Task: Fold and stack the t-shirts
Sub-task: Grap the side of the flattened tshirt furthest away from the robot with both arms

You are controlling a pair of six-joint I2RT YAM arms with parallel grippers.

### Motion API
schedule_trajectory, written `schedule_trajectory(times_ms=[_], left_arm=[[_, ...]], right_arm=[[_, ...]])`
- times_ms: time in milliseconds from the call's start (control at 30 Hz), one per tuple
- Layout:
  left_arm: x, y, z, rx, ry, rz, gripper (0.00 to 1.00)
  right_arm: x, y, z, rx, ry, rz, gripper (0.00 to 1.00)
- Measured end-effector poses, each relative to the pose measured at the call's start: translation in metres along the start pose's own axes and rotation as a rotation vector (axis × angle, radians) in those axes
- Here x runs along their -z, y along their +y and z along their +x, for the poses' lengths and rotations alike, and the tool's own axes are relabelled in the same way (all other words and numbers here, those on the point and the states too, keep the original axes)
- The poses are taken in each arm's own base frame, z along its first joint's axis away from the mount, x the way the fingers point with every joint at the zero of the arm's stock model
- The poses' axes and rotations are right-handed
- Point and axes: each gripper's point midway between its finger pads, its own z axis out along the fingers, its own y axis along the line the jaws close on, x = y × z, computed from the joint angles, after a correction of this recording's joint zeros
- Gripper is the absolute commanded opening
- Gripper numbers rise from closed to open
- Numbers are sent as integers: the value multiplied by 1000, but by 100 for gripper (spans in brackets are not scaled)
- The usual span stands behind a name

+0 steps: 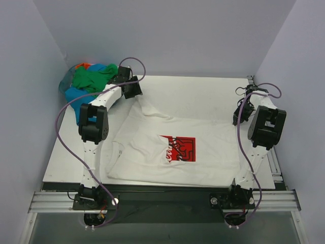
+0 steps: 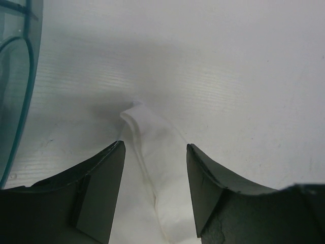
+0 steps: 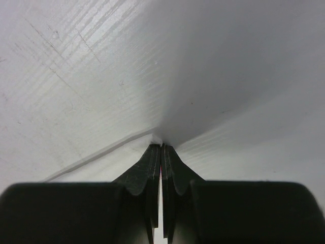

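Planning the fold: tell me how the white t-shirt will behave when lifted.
Probably floppy: the white t-shirt lies wrinkled and tents where the right gripper pinches it. Likely to sag between grips: its corner at the left gripper is bunched.

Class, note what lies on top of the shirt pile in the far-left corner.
A green shirt lies on top; blue cloth and orange cloth show at its edges. What lies beneath is covered.

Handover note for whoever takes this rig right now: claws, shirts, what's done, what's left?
Left claw: open, straddling a bunched corner of the white t-shirt, not gripping.
Right claw: shut on that shirt's right edge.
The shirt lies spread, logo up, on the table; coloured t-shirts are heaped at the far left corner.
Done: nothing folded or stacked.
Left: every fold, then stacking.
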Motion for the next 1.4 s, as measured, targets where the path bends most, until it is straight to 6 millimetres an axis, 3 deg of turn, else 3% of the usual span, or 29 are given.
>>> schedule_trajectory(times_ms=[333,467,733,867,1033,1200,1400], left_arm=[[-23,9,1,38,5,-8,61],[-33,12,6,51,18,-9,53],[-36,6,3,60,14,15,14],[-34,2,-2,67,5,28,0],[-31,-6,-10,67,-10,52,0],[-28,-28,-33,59,-51,131,0],[-28,-51,-62,46,-112,218,0]], right_arm=[[1,-1,3,-13,1,5,0],[1,-2,3,-17,1,6,0],[1,-2,3,-22,2,6,0],[2,-1,3,-24,0,5,0],[3,-1,2,-32,-3,4,0],[7,1,0,-46,-9,1,0],[27,13,-26,-58,-79,-32,0]])
